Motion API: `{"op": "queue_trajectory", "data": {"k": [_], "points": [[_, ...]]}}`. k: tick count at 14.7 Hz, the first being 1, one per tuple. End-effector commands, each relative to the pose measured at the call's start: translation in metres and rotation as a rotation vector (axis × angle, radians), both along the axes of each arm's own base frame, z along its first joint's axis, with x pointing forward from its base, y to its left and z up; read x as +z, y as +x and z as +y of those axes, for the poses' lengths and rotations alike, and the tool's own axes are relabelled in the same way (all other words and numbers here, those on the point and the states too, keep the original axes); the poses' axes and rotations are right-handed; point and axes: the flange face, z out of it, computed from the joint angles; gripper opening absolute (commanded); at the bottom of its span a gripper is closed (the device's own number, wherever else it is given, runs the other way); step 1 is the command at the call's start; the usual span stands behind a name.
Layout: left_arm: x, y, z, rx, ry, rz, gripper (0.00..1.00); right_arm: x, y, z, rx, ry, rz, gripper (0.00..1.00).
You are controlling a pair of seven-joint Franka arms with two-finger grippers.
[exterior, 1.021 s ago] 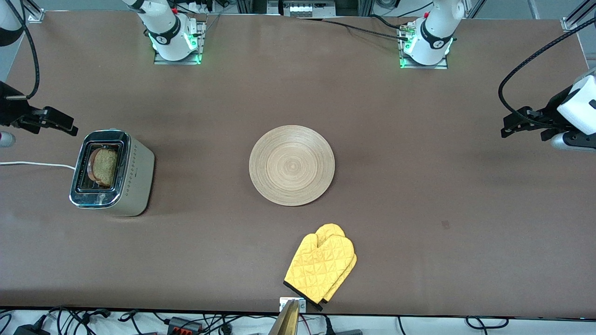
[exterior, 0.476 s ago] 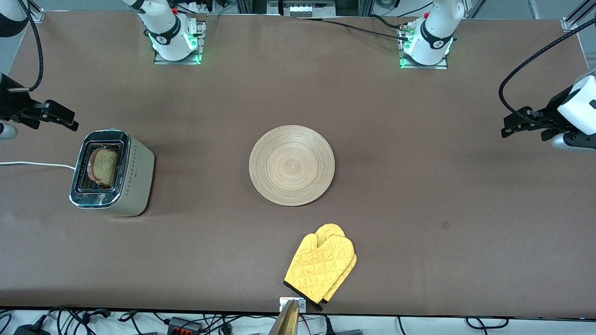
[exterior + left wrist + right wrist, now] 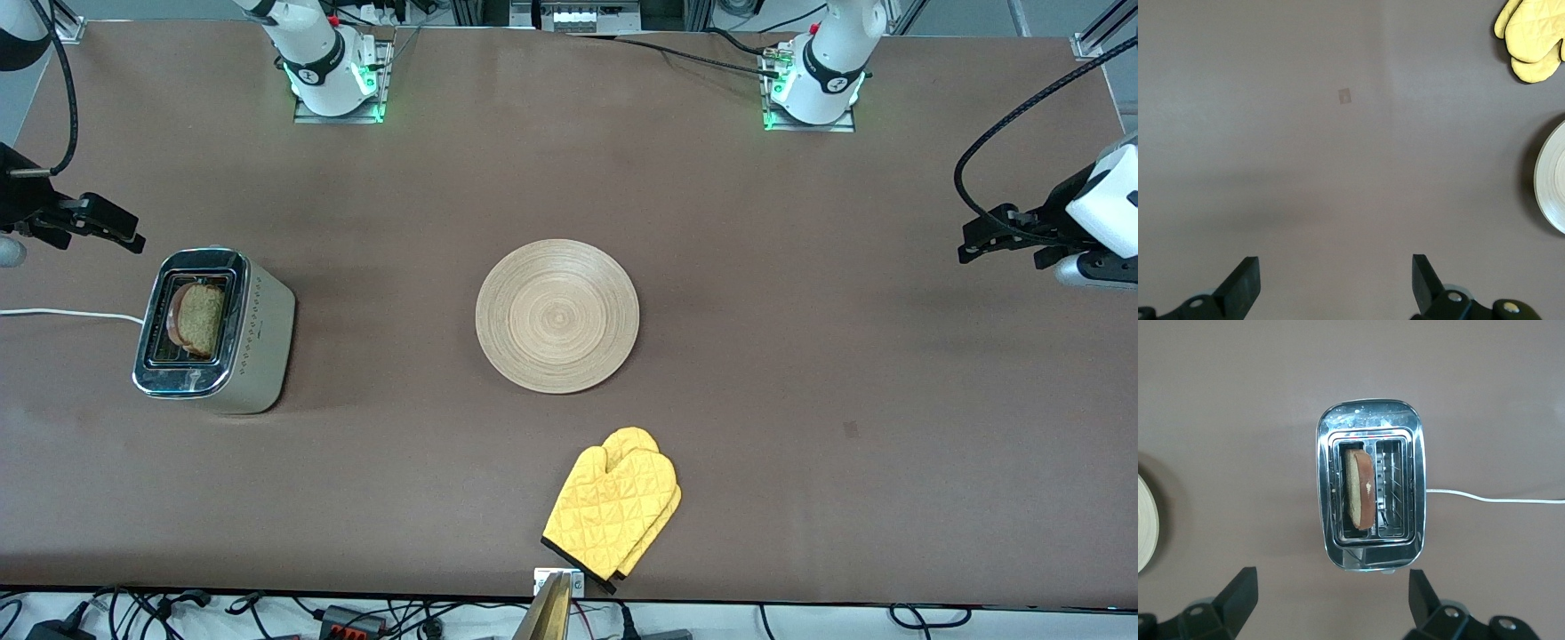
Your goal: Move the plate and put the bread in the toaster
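Note:
The round light-wood plate [image 3: 557, 316] lies flat at the middle of the table; its edge shows in the left wrist view [image 3: 1553, 177] and the right wrist view [image 3: 1146, 523]. The cream toaster [image 3: 213, 331] stands toward the right arm's end, and the bread [image 3: 197, 318] stands in one of its slots, as the right wrist view [image 3: 1361, 489] shows. My right gripper [image 3: 111, 229] is open and empty, in the air over the table beside the toaster [image 3: 1370, 485]. My left gripper [image 3: 994, 240] is open and empty, in the air over bare table at the left arm's end.
A yellow oven mitt [image 3: 613, 508] lies near the table's front edge, nearer to the camera than the plate, and shows in the left wrist view [image 3: 1531, 39]. The toaster's white cord [image 3: 62, 313] runs off the right arm's end of the table.
My right gripper has stayed in place beside the toaster. The left arm, plate, bread and toaster have not moved.

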Motion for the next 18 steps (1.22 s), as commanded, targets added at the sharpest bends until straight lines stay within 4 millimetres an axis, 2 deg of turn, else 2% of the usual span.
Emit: {"op": "queue_trajectory", "data": {"k": [1, 4, 9, 14, 18], "points": [[0.001, -0.003, 0.002, 0.005, -0.01, 0.003, 1.0, 0.003, -0.006, -0.001, 0.015, -0.007, 0.006, 1.0], [0.002, -0.002, 0.002, 0.005, -0.009, 0.001, 1.0, 0.004, -0.006, 0.007, 0.018, -0.006, 0.006, 1.0], [0.002, -0.002, 0.002, 0.006, -0.009, 0.001, 1.0, 0.003, -0.006, 0.006, 0.023, -0.008, 0.007, 1.0], [0.002, -0.002, 0.001, 0.005, -0.01, 0.001, 1.0, 0.007, -0.007, -0.005, -0.002, -0.007, -0.005, 1.0], [0.002, -0.002, 0.002, 0.006, -0.009, 0.001, 1.0, 0.006, -0.005, 0.004, 0.013, -0.007, -0.008, 1.0]]}}
